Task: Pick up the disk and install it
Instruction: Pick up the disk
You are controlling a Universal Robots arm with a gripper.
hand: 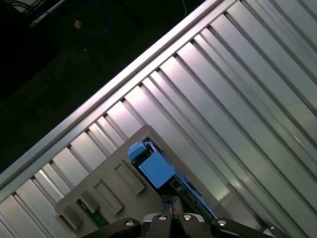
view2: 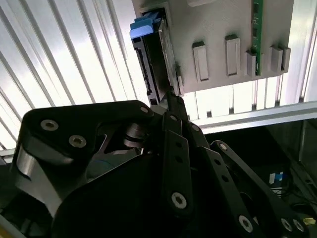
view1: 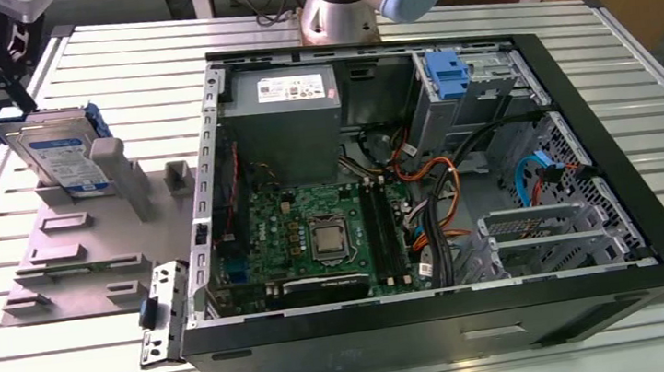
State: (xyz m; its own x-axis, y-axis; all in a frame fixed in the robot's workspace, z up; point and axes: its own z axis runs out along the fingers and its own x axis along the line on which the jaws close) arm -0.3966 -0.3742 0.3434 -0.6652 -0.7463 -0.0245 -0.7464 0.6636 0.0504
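1 disk (view1: 57,152) upright in stand (view1: 74,259).

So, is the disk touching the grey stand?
Touching. The exterior view shows the disk standing upright in the grey stand, its lower edge seated on the base beside an upright post.

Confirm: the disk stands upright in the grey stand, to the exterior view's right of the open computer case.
Not right: the exterior view shows the disk standing upright in the grey stand to that view's left of the open computer case, not its right.
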